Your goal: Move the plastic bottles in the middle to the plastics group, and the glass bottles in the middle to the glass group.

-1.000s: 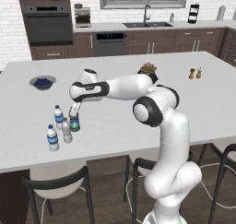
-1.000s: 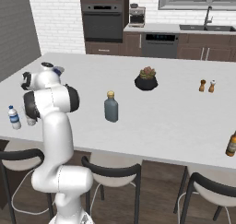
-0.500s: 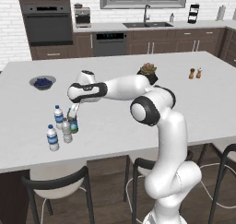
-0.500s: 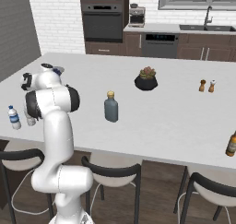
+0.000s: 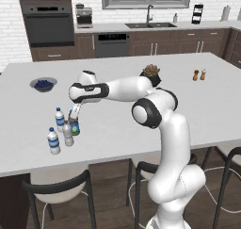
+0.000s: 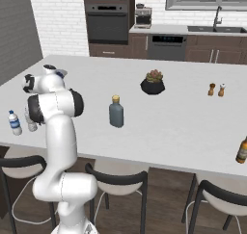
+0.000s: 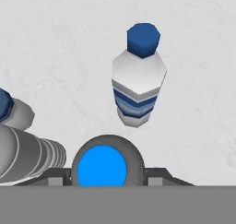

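the gripper point(image 5: 75, 114) is low at the left of the left base view, right over the small cluster of bottles near the front edge of the counter point(image 5: 155, 124). in the hand view the dark bottle with the blue-green label point(image 7: 102, 168) sits at the bottom centre, its cap seen from above, with one jaw on each side of it, so the jaws look clamped on this bottle. a water bottle point(image 7: 138, 82) of the plastics group stands just above it in that view, apart from it, and the clear unlabelled bottle point(image 7: 25, 156) is at the lower left, very near.

i judge the step in hand is to set the dark plastic bottle down with the plastics group. the next move asks for opening the jaws and lifting straight up, without pushing the close neighbours.

the glass bottle point(image 6: 116, 111) stands alone in the middle of the right base view, not yet moved.
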{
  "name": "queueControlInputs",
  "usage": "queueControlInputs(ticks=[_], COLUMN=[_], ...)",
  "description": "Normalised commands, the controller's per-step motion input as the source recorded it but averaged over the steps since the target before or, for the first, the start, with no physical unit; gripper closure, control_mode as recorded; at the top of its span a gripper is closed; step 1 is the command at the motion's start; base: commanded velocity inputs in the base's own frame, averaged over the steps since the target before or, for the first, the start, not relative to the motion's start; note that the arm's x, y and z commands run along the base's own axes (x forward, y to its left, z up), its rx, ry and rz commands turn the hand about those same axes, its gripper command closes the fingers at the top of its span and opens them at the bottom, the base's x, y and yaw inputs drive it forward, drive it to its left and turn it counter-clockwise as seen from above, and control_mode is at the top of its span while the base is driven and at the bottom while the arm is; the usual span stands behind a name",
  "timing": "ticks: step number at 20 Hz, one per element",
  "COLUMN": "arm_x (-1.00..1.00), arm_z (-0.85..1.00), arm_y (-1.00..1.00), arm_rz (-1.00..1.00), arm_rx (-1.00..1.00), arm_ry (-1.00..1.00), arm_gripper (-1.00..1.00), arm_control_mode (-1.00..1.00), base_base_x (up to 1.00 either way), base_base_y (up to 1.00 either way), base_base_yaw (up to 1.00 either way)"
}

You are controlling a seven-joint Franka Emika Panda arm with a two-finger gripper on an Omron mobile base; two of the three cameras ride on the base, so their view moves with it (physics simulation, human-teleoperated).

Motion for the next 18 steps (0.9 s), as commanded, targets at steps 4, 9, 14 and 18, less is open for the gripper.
queueControlInputs(ticks=[4, 9, 14, 18], arm_x=[0.00, -0.01, 0.00, 0.00], arm_z=[0.00, 0.00, 0.00, 0.00], arm_y=[0.00, 0.00, 0.00, 0.00], arm_rz=[0.00, 0.00, 0.00, 0.00], arm_rx=[0.00, 0.00, 0.00, 0.00], arm_ry=[0.00, 0.00, 0.00, 0.00], arm_gripper=[-1.00, -1.00, -1.00, -1.00], arm_control_mode=[-1.00, -1.00, -1.00, -1.00], base_base_x=[0.00, 0.00, 0.00, 0.00], base_base_y=[0.00, 0.00, 0.00, 0.00], base_base_yaw=[0.00, 0.00, 0.00, 0.00])
